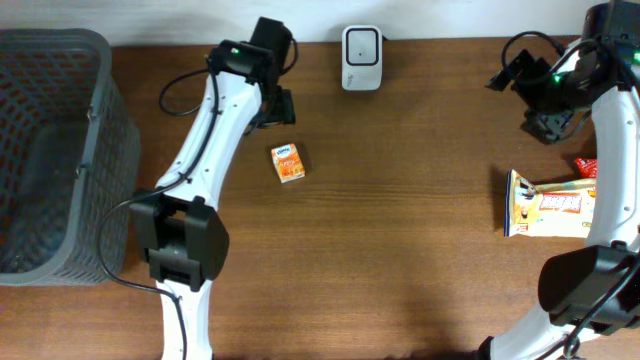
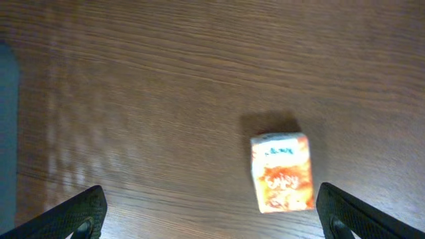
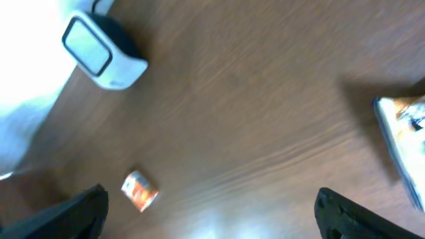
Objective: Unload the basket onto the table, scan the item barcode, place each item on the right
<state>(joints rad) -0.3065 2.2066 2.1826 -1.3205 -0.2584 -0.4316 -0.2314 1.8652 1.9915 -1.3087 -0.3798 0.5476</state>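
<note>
A small orange and white carton [image 1: 288, 162] lies flat on the brown table, a little left of centre. It shows in the left wrist view [image 2: 281, 172] and, small, in the right wrist view [image 3: 139, 190]. The white barcode scanner [image 1: 361, 44] stands at the table's back edge, facing forward, also seen from the right wrist [image 3: 99, 53]. My left gripper [image 1: 272, 108] hovers just behind the carton, open and empty [image 2: 212, 219]. My right gripper [image 1: 545, 125] hangs high at the far right, open with nothing in it [image 3: 209, 216].
A dark grey mesh basket [image 1: 50, 150] fills the left edge. A flat snack packet [image 1: 550, 203] lies at the right, below the right arm, with a small red item [image 1: 585, 166] beside it. Cables trail near both arms.
</note>
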